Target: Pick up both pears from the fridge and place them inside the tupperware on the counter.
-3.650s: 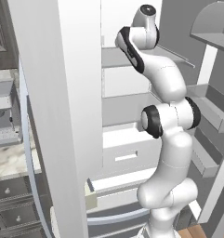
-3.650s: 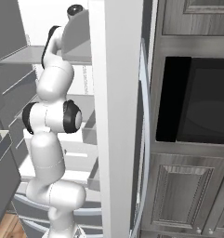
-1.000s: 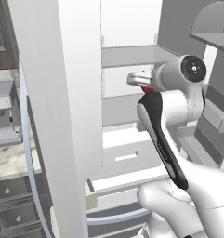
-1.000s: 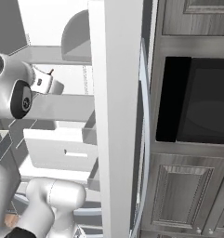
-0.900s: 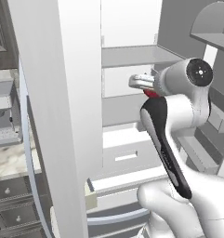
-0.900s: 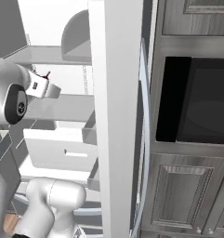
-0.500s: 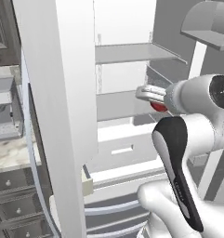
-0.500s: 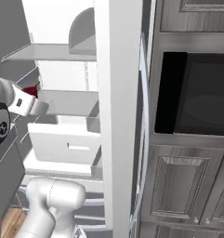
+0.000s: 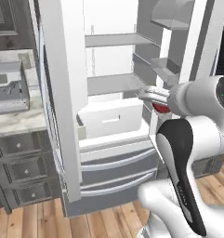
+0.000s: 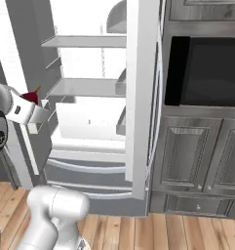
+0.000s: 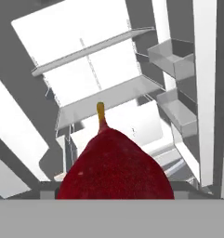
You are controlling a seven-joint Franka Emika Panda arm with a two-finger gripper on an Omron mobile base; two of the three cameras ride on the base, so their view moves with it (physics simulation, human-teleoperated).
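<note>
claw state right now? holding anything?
Claw: shut on the glossy red pear, held out in front of the open light-grey fridge.

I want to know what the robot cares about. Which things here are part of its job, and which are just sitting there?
Part of the job:
- red pear, held in the gripper
- fridge, standing open
- counter beside it

Just there:
- coffee machine on the counter
- dark oven
- wood floor
</note>
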